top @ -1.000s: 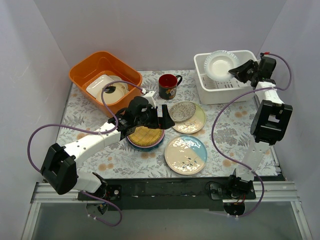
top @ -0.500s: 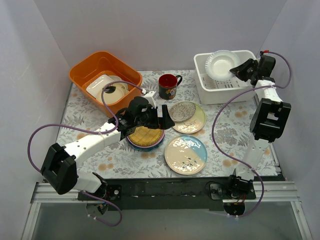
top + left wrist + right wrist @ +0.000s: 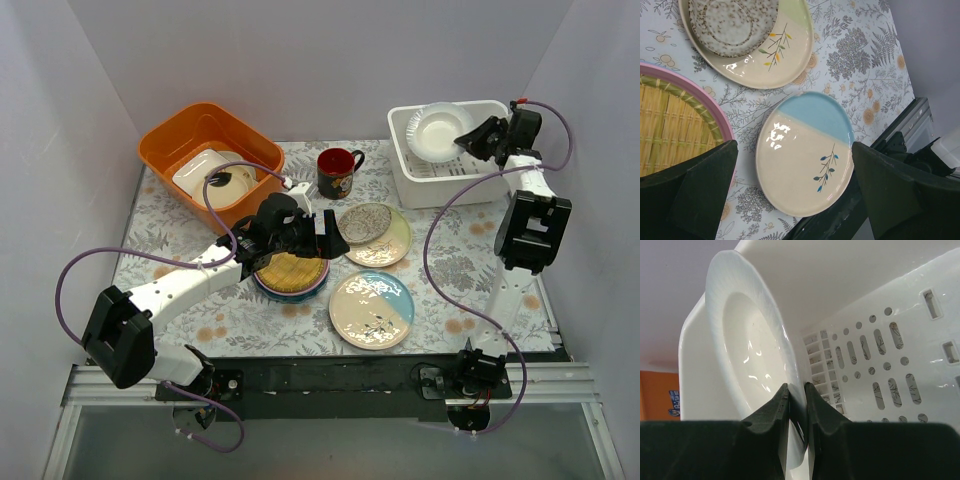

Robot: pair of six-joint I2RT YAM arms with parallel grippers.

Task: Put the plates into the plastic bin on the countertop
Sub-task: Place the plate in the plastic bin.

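Note:
My right gripper (image 3: 472,143) is shut on the rim of a white plate (image 3: 438,131), holding it tilted on edge inside the white plastic bin (image 3: 450,186). In the right wrist view the fingertips (image 3: 785,397) pinch the plate's rim (image 3: 745,350) above the bin's slotted floor (image 3: 890,365). My left gripper (image 3: 328,238) hangs open over the countertop (image 3: 450,265), beside a stack topped by a yellow woven plate (image 3: 290,270). Between its fingers (image 3: 794,148) the wrist view shows a cream-and-blue plate (image 3: 805,160) below.
A speckled grey plate (image 3: 364,222) lies on a cream-and-green plate (image 3: 392,243). A dark mug (image 3: 338,172) stands at the back middle. An orange tub (image 3: 190,125) with white dishes (image 3: 208,172) sits at the back left. The pink rim (image 3: 715,112) edges the stack.
The right gripper has carried the white plate a little left and further back into the bin, and the wrist has come down. The left arm has not moved.

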